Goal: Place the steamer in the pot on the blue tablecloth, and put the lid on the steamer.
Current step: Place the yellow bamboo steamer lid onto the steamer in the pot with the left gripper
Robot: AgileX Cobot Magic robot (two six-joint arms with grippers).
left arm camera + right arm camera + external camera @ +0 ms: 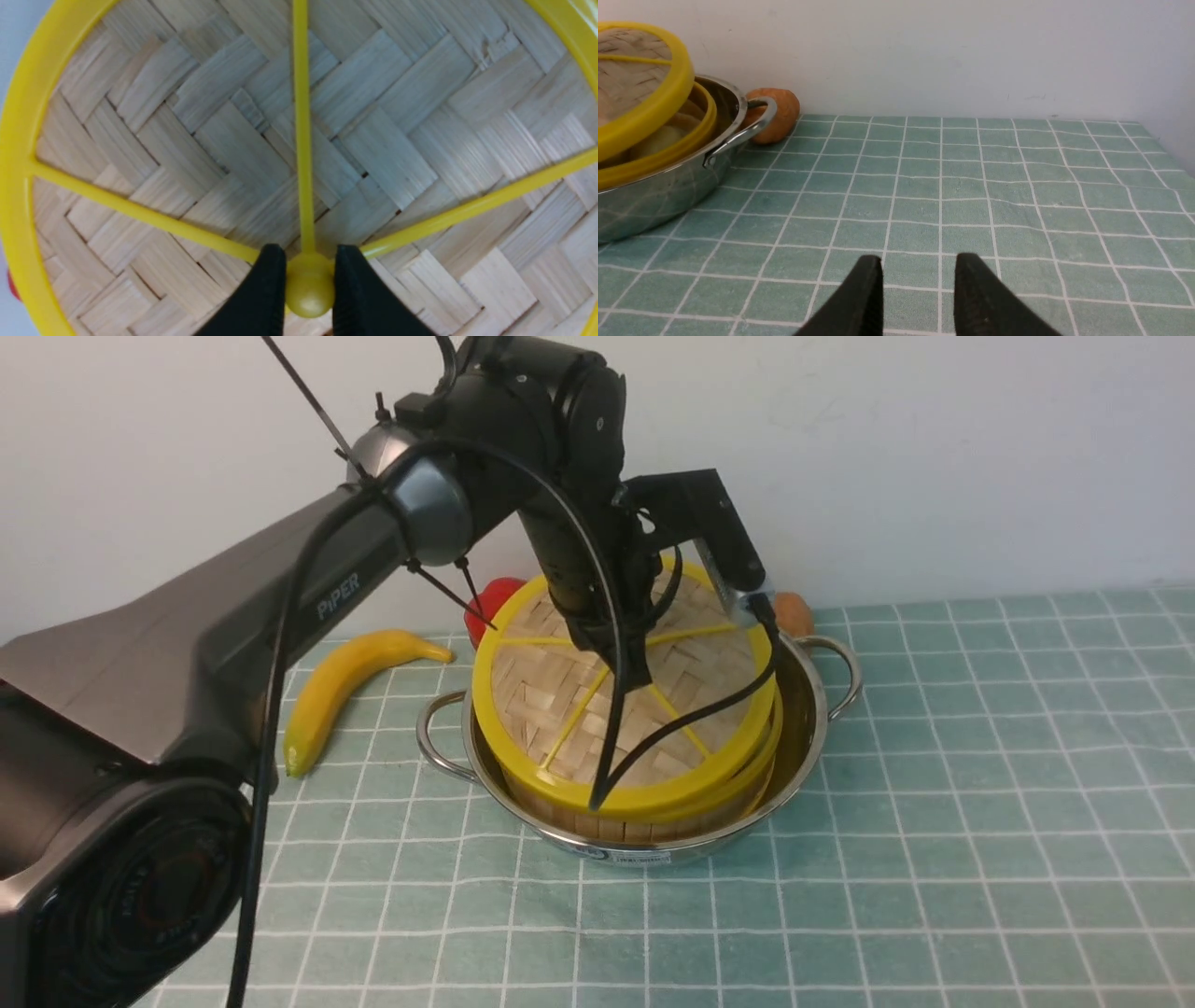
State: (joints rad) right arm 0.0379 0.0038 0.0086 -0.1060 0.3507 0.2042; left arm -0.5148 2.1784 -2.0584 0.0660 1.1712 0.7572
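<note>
The steel pot [805, 747] stands on the blue tablecloth [934, 803] with the steamer [597, 823] inside it. My left gripper [624, 658] is shut on the yellow central hub [308, 291] of the woven lid [551, 700] and holds it tilted over the steamer, raised on the right side. The left wrist view shows my left gripper [308, 261] with its black fingers on either side of the hub. The right wrist view shows a gap between lid [640, 93] and steamer rim [658, 158], with pale dumplings [658, 140] beneath. My right gripper [919, 268] is open and empty above the cloth, right of the pot [668, 191].
A banana [345, 686] lies left of the pot. A red object [490, 597] sits behind the pot at the left. A brown rounded object [794, 611] sits by the wall near the pot's right handle [840, 672]. The white wall bounds the back.
</note>
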